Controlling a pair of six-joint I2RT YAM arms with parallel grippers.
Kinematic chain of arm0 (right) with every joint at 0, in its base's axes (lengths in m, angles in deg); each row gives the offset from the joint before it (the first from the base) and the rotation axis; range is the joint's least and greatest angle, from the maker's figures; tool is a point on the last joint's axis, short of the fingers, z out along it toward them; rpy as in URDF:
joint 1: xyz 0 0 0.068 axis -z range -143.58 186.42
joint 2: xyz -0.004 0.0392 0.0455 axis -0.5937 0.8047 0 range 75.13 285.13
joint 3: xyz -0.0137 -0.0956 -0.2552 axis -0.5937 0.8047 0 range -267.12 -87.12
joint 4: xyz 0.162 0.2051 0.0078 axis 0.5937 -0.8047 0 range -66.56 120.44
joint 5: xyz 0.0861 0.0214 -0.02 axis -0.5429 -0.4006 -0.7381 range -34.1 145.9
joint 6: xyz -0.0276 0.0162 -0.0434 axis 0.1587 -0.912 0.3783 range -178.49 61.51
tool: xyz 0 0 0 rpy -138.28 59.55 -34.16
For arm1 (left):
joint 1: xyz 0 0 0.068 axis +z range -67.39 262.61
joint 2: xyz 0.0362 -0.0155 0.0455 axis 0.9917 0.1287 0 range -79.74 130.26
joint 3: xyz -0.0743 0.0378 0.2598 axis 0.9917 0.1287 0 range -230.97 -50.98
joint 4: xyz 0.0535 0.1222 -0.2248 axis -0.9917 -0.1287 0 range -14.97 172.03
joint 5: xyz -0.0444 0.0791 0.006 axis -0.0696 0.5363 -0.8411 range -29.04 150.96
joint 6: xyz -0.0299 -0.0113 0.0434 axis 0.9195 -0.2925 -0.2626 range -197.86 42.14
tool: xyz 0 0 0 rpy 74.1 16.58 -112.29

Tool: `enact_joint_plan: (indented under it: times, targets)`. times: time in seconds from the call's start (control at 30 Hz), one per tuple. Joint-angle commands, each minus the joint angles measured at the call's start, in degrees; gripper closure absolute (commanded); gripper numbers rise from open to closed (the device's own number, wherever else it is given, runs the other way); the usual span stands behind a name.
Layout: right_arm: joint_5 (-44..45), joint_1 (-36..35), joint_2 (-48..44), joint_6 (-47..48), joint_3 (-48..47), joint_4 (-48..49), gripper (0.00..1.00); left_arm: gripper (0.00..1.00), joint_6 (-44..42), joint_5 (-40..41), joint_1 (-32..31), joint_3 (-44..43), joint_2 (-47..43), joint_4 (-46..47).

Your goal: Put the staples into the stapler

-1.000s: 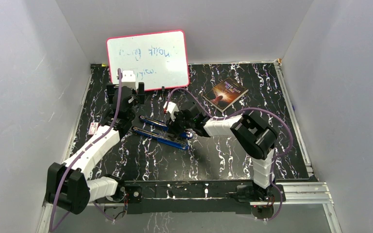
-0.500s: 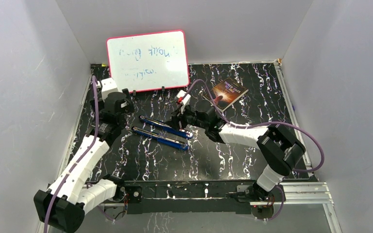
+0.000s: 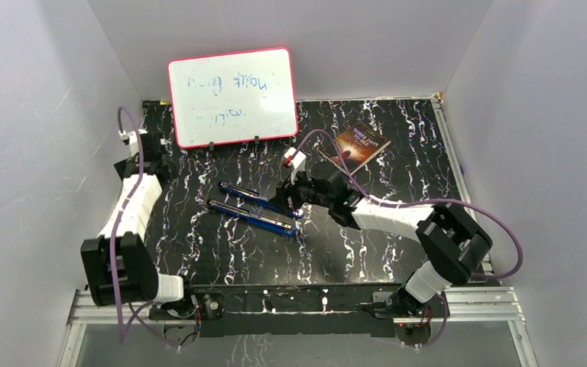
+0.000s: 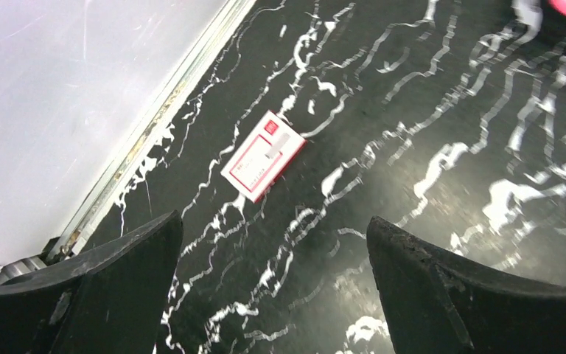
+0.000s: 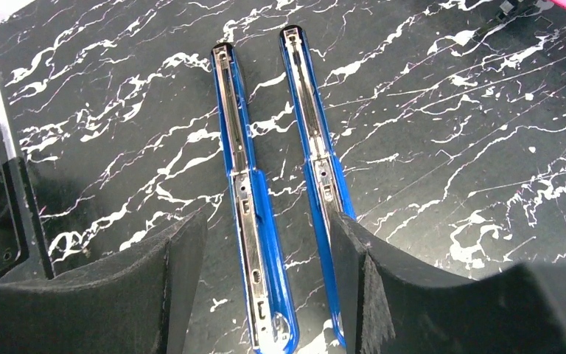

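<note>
Two blue staplers were seen lying side by side near the middle of the bench (image 3: 351,252), a glossy black slab veined with white like marble. Their long, narrow bodies (image 5: 245,199) lay almost parallel, each lined along its top with a silvery metal channel, and were seen from above to be apart even at the end nearest the right arm. Whether staples sat in either channel could not be told.

The right gripper (image 5: 265,228) was held low over that end, its dark, matt, rough-edged jaws spread wide. One blue stapler was framed between them, while the other was partly hidden behind one jaw. Nothing was gripped.

The left gripper (image 4: 271,228) was poised at the bench's left edge, beside the pale wall and its metal rail. Its jaws were likewise parted wide and empty. A small flat white box (image 4: 263,155) with a pink-red label lay on the bench beyond them.

A pink-framed whiteboard (image 3: 233,95) with faint scribbles was propped at the back, and a dark paperback book (image 3: 355,145) lay to its right.
</note>
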Motion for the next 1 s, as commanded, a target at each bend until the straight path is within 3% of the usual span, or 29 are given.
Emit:
enact_joint_plan:
  times: [0.0, 0.13, 0.27, 0.5, 0.97]
  targets:
    - [-0.8, 0.0, -5.4, 0.1, 1.3, -2.5, 0.3, 0.07, -4.2, -7.8, 7.0, -3.2, 6.2, 5.0]
    - [-0.7, 0.0, -8.7, 0.3, 2.5, -5.2, 0.29, 0.07, -8.1, -14.1, 10.6, -4.5, 10.9, 8.0]
    - [-0.7, 0.0, -10.7, 0.3, 3.7, -6.7, 0.29, 0.05, -11.7, -14.4, 12.2, -7.0, 16.2, 7.6]
    - [-2.5, 0.0, -12.5, -0.5, 5.1, -9.9, 0.29, 0.03, -11.9, -23.3, 17.3, -7.5, 21.0, 10.7]
    - [-2.5, 0.0, -11.0, 0.5, 5.3, -12.3, 0.27, 0.02, -12.0, -28.5, 19.6, -11.3, 27.6, 7.2]
